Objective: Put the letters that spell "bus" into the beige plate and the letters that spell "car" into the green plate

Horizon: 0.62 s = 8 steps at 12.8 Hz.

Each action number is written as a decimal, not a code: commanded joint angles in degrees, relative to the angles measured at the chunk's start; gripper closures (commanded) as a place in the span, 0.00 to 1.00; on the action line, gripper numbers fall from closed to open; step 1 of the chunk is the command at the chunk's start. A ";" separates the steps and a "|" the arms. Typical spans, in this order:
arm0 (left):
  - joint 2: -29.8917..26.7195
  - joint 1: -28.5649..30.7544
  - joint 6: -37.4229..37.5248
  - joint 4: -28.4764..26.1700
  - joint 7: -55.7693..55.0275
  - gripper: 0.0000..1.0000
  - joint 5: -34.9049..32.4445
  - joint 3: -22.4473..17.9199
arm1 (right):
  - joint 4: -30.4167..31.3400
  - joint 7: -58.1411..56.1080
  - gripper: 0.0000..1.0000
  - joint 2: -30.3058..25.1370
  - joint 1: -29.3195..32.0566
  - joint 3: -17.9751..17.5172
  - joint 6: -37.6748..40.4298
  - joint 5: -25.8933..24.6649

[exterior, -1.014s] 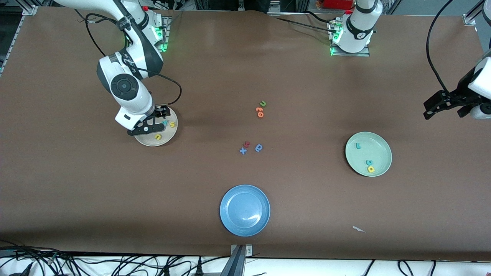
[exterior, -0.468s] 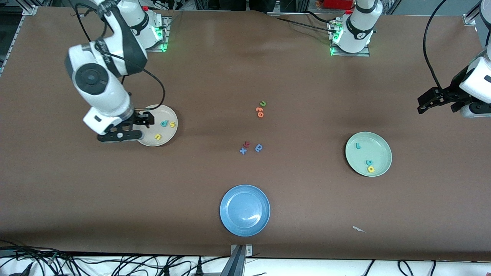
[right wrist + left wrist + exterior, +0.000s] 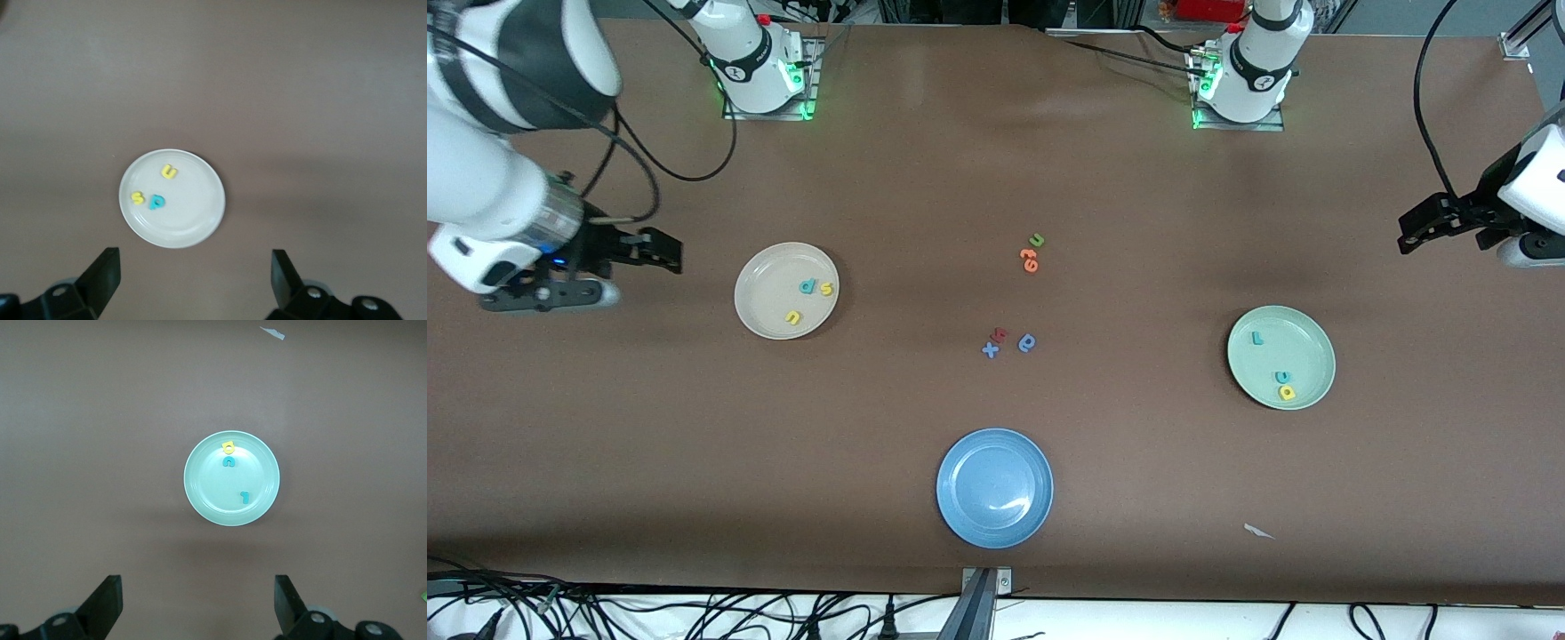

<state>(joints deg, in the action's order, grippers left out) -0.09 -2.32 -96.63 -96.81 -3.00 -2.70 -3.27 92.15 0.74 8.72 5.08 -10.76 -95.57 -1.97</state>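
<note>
The beige plate (image 3: pixel 765 276) (image 3: pixel 193 217) holds a teal "b" (image 3: pixel 807 286) (image 3: pixel 157 201), a yellow "s" (image 3: pixel 827 287) (image 3: pixel 137 197) and a yellow "u" (image 3: pixel 792 316) (image 3: pixel 169 173). In the green plate (image 3: pixel 1305 342) (image 3: pixel 207 490) lie a teal "r" (image 3: pixel 1257 338) (image 3: pixel 245 497), a teal "c" (image 3: pixel 1282 376) (image 3: pixel 229 461) and a yellow "a" (image 3: pixel 1286 392) (image 3: pixel 229 446). My right gripper (image 3: pixel 660 252) (image 3: pixel 195 277) hangs open and empty over bare table beside the beige plate, toward the right arm's end. My left gripper (image 3: pixel 1412 233) (image 3: pixel 198 600) is open and empty over bare table near the left arm's end.
Mid-table lie loose letters: a green "u" (image 3: pixel 1037 240), orange letters (image 3: pixel 1030 259), a red letter (image 3: pixel 1000 334), a blue "x" (image 3: pixel 990 350) and a blue round letter (image 3: pixel 1027 342). A blue plate (image 3: pixel 974 467) stands nearer the camera. A white scrap (image 3: pixel 1258 532) lies near the front edge.
My right arm has lifted off the beige plate and swung out toward its end of the table, uncovering the teal "b". The left gripper has shifted only slightly.
</note>
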 commanded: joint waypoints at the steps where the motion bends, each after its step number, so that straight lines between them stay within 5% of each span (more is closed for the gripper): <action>1: 1.49 -0.32 1.62 1.97 0.28 0.00 1.03 -0.07 | -2.41 -4.94 0.00 -0.28 -4.10 8.09 2.67 3.36; 4: 1.58 -0.41 1.70 2.06 0.28 0.00 1.03 -0.07 | -3.02 -7.50 0.00 -1.25 -7.26 13.91 4.42 4.78; 8: 1.58 -0.41 1.70 2.06 0.28 0.00 1.03 -0.07 | -6.72 -7.51 0.00 -0.47 -7.36 13.75 6.98 4.34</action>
<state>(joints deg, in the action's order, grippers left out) 0.68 -2.37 -96.48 -96.76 -3.00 -2.69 -3.06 87.67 -5.78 8.00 -1.26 2.16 -90.66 1.56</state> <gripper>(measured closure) 0.000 0.000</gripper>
